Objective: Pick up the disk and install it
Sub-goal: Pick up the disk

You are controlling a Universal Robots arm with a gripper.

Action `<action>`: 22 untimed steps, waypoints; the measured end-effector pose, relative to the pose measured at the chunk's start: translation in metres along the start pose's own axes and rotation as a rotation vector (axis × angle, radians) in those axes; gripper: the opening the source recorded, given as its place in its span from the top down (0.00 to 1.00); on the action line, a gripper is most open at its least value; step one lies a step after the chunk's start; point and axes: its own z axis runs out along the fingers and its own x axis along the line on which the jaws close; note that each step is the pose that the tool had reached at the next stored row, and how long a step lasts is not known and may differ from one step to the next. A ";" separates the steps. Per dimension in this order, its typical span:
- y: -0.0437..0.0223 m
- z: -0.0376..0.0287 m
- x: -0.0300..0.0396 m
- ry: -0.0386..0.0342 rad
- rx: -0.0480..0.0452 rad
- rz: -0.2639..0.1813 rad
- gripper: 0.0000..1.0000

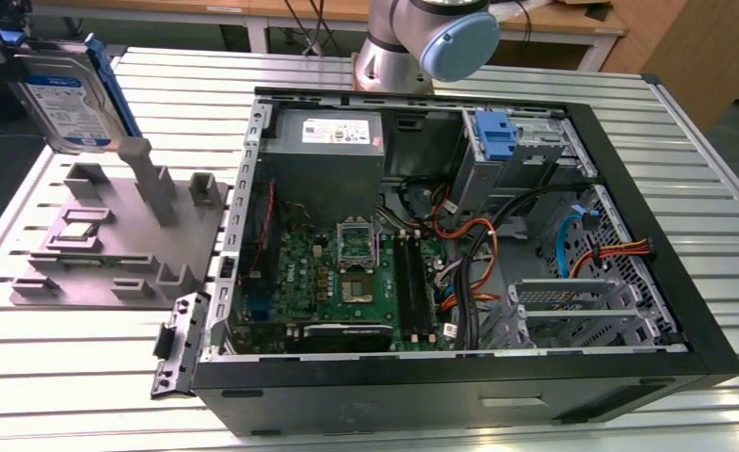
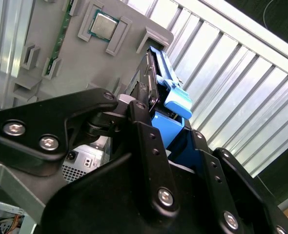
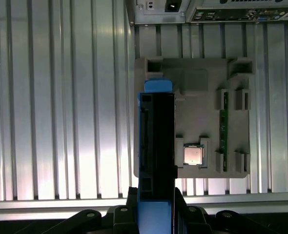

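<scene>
Exterior view first: where is the disk?

Up in the air at that view's left. The flat silver disk (image 1: 74, 94), with its white-and-blue label and blue plastic carrier, hangs on edge over the grey moulded stand (image 1: 87, 278) on the ribbed metal surface (image 1: 68, 377). Its lower corner overlaps the stand's tall post, and I can't tell whether they touch. The open black computer case (image 1: 708, 348) lies well apart, toward the exterior view's right, with a narrow blue plastic bracket (image 1: 497, 132) in its upper bay.

Second wrist view: what are your fingers doing?

My black fingers (image 2: 144, 134) are clenched on the disk (image 2: 177, 101), one on each side of the blue carrier.

And the first wrist view?

I look down along the disk's (image 3: 157, 141) dark edge. It runs out from between my fingers (image 3: 133, 195) across the stand (image 3: 202, 97), beside the small square silver chip (image 3: 193, 155) seated there.

Which step is this, then?

I judge the pick-up done or nearly so, and the install not begun, since the disk is nowhere near the case.

What does the move ahead call for?

By my reckoning, a firm hold, clearance from the post, a carry over the case wall, and the carrier squared to a bay, clear of the orange cables (image 1: 620, 250).
</scene>
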 end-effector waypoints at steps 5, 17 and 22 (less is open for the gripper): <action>0.0000 -0.0017 0.0000 0.0000 0.0000 0.000 0.64; 0.0000 -0.0045 0.0000 0.0001 -0.0001 0.000 0.64; 0.0000 -0.0057 0.0000 0.0000 -0.0001 0.000 0.64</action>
